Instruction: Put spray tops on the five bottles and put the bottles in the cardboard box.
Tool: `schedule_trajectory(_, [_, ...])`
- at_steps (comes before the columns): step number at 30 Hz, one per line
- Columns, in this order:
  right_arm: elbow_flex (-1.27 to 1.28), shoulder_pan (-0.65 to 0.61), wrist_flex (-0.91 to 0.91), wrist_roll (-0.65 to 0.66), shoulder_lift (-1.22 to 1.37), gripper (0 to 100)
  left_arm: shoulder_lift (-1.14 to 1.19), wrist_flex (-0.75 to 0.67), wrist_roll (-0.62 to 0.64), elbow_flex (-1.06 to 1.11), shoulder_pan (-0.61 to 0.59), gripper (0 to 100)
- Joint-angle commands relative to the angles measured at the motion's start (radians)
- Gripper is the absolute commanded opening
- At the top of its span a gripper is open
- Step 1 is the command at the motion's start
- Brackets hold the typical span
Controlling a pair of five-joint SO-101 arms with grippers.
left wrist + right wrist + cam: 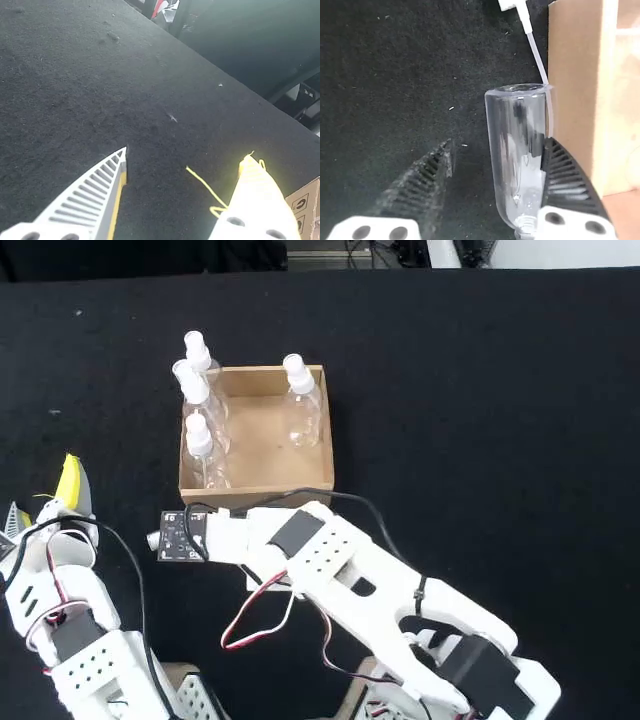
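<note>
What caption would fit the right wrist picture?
Clear plastic bottle between open fingers, white spray top loose beside the brown cardboard box.

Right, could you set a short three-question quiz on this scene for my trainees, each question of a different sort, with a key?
1. True or false: the left pincer is shut on something.
2. Multiple choice: how many capped bottles stand in the high view? A two; B four; C five.
3. Short answer: what part does the clear bottle between the right pincer's fingers lack?

Key
1. False: it is open with nothing between its fingers.
2. B.
3. Its spray top, which lies loose just beyond it.
</note>
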Motion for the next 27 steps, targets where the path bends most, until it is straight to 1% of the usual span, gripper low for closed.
schedule_trajectory(1, [-0.007,0.015,0.021,0.008,-0.001,25.1,-0.017,-0.021,0.011,0.016,-0.004,24])
schedule_trajectory(11, [-0.019,0.015,0.087,0.002,-0.007,25.1,-0.017,-0.023,0.011,0.016,-0.004,24])
schedule_trajectory(15, [-0.022,0.017,0.107,-0.037,-0.059,25.1,-0.017,-0.023,0.011,0.016,-0.004,24])
schedule_trajectory(19, [-0.027,0.017,0.17,-0.048,-0.133,25.1,-0.017,-0.023,0.011,0.016,-0.004,24])
schedule_trajectory(24, [-0.027,0.025,0.187,-0.051,-0.173,25.1,-0.017,-0.023,0.011,0.016,-0.004,24])
schedule_trajectory(27, [-0.028,0.058,0.181,-0.051,-0.16,25.1,-0.017,-0.023,0.011,0.016,-0.004,24])
